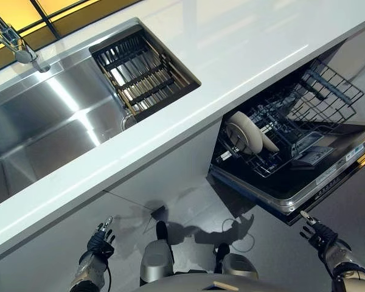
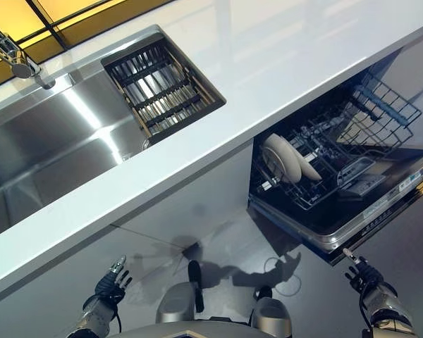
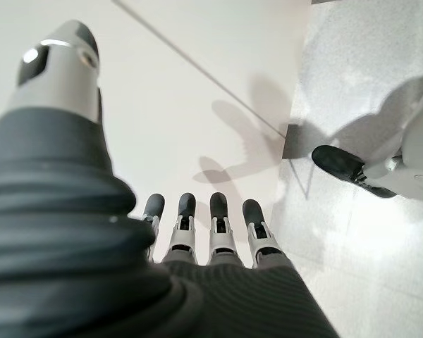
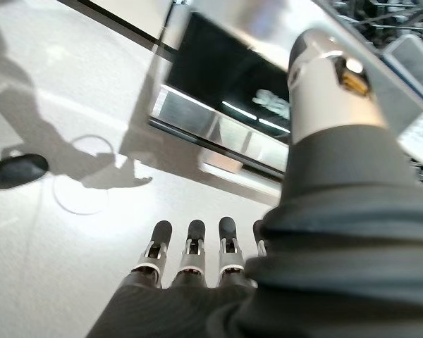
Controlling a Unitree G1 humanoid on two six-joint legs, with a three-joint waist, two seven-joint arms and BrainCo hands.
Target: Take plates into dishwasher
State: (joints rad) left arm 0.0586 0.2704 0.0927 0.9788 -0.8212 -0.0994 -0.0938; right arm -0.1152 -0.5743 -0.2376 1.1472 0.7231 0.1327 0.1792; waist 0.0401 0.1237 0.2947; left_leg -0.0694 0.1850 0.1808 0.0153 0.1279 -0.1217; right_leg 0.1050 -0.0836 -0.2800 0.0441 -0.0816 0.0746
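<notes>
Two white plates [image 1: 248, 135] stand on edge in the lower rack [image 1: 280, 137] of the open dishwasher [image 1: 319, 173], at the rack's left end. My left hand [image 1: 99, 242] hangs low by the white cabinet front, fingers [image 3: 185, 220] straight and empty. My right hand [image 1: 318, 234] hangs just below the front edge of the lowered dishwasher door, fingers [image 4: 194, 243] straight and holding nothing. Neither hand touches a plate.
A white countertop [image 1: 231, 55] runs across the view. A steel sink [image 1: 42, 121] with a tap [image 1: 15, 42] is set in it, with a dark drying rack [image 1: 143, 73] at its right end that holds no plates. The lowered door juts out over the floor.
</notes>
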